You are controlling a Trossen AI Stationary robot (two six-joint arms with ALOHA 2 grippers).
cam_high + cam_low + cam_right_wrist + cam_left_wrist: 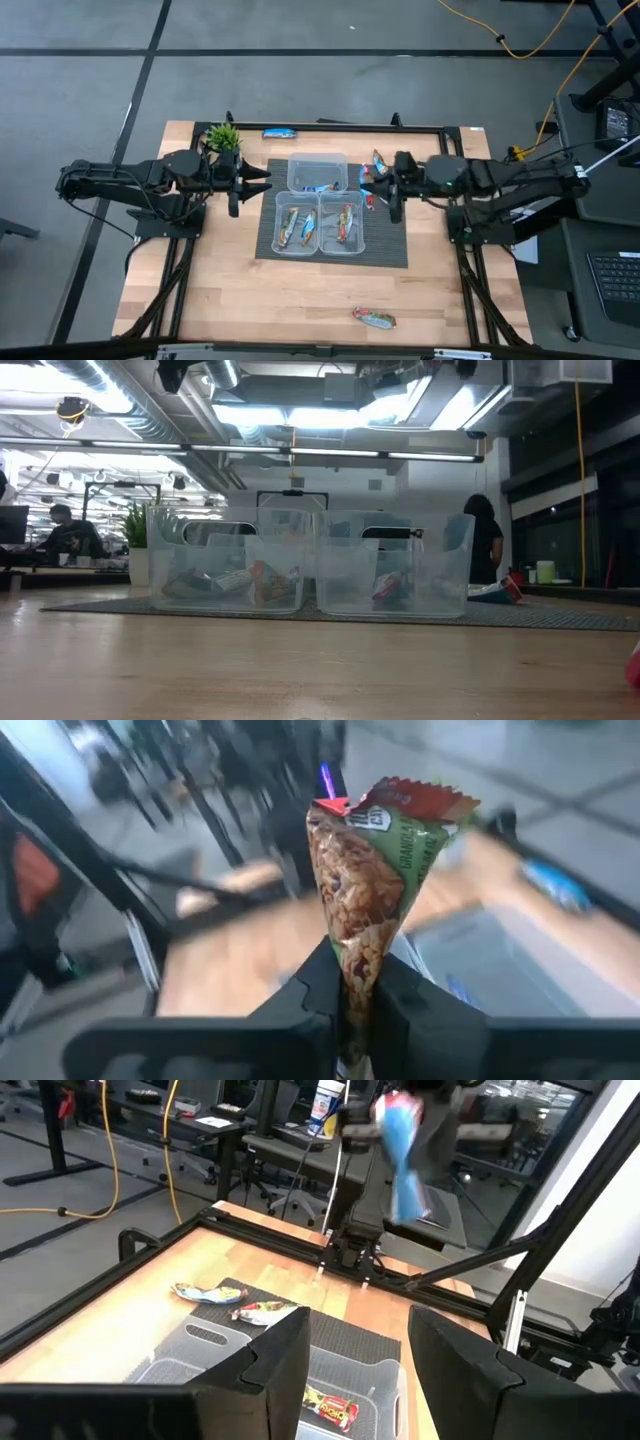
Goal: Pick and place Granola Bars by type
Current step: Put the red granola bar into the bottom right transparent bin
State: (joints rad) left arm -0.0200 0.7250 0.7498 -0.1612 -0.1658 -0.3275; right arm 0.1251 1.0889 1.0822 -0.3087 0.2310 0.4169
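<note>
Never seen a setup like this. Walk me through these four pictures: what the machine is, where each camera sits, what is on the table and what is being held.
This is a robot with two dark arms at a wooden table. One camera looks straight down, one sits at table-top height, and one rides on each wrist.

On a dark mat stand three clear tubs, with wrapped granola bars inside. More bars lie loose: a blue bar at the far edge, one bar near the front edge, and two on the mat's right side.

The right gripper is shut on a green and red bar, holding it in the air beside the tubs; the left wrist view shows this bar's pale back. The left gripper waits at the mat's left edge, open and holding nothing.
</note>
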